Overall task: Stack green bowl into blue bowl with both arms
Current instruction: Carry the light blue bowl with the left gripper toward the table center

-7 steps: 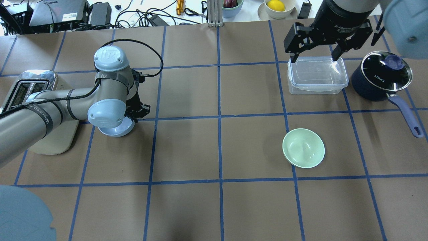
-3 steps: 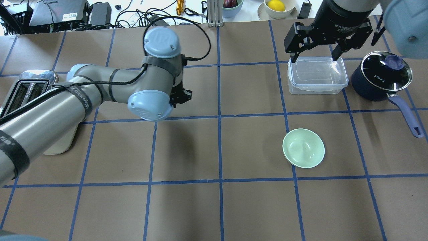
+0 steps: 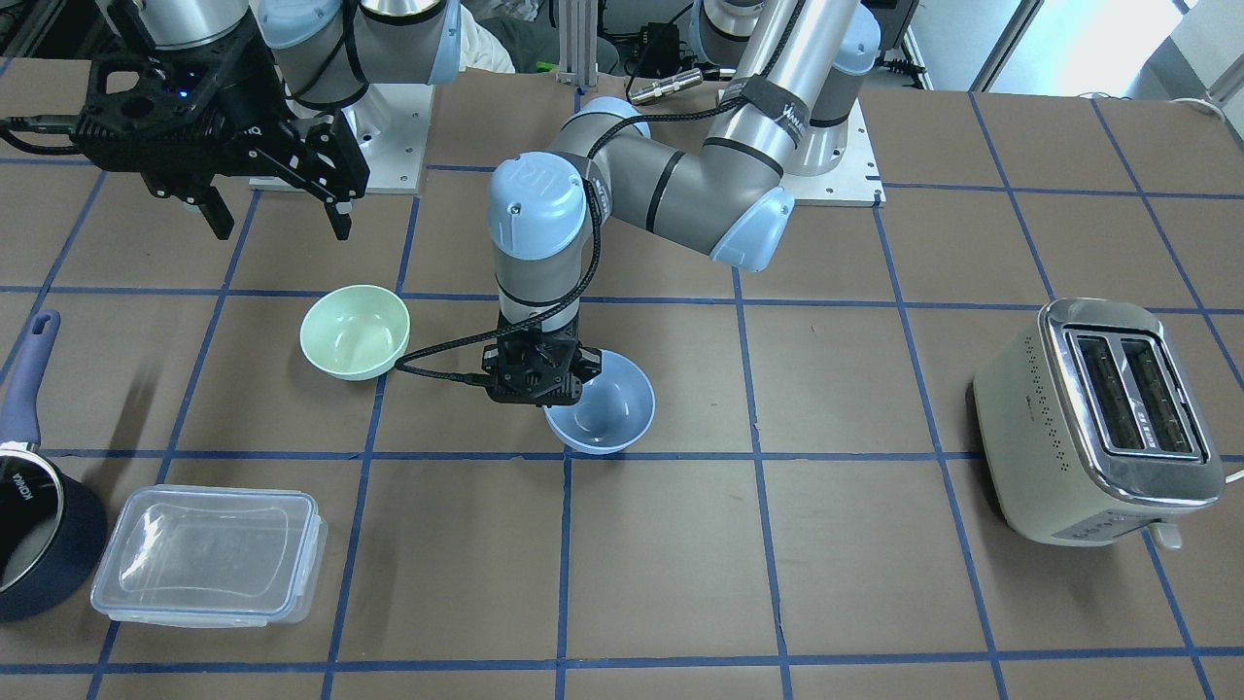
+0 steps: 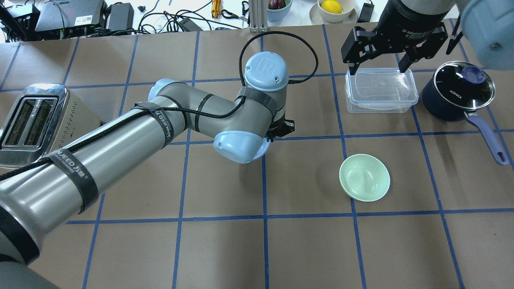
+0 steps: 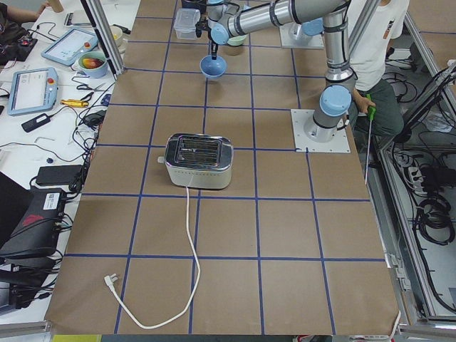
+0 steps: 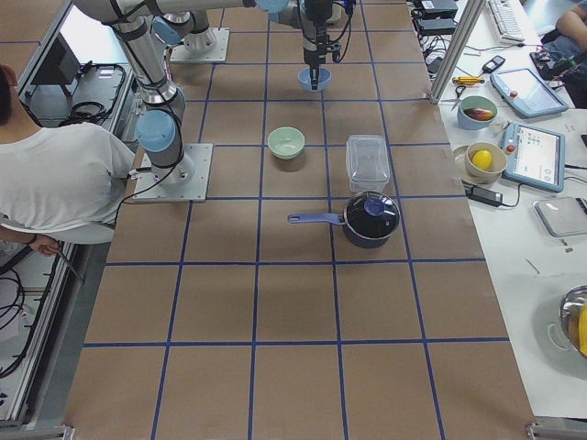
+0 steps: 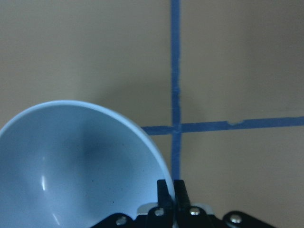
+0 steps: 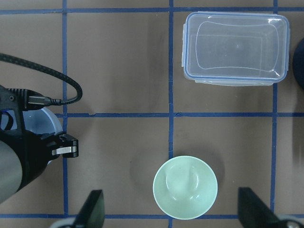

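Observation:
The pale green bowl (image 4: 364, 177) sits upright and empty on the brown table, right of centre; it also shows in the front view (image 3: 355, 331) and the right wrist view (image 8: 185, 187). My left gripper (image 3: 571, 387) is shut on the rim of the pale blue bowl (image 3: 604, 416) and holds it slightly tilted just above the table's middle. The left wrist view shows the fingers (image 7: 166, 190) pinching the blue bowl's rim (image 7: 71, 166). From overhead only a sliver of the blue bowl (image 4: 264, 149) shows under the arm. My right gripper (image 4: 378, 69) is open and empty, high over the table near the green bowl.
A clear lidded container (image 4: 380, 89) and a navy saucepan with a glass lid (image 4: 457, 94) stand at the back right. A toaster (image 4: 36, 120) stands at the far left. Bowls of fruit (image 4: 332, 8) and cables lie beyond the back edge.
My left arm has swung right, carrying the blue bowl from beside the toaster to the table's middle. The right arm and the green bowl have not moved.

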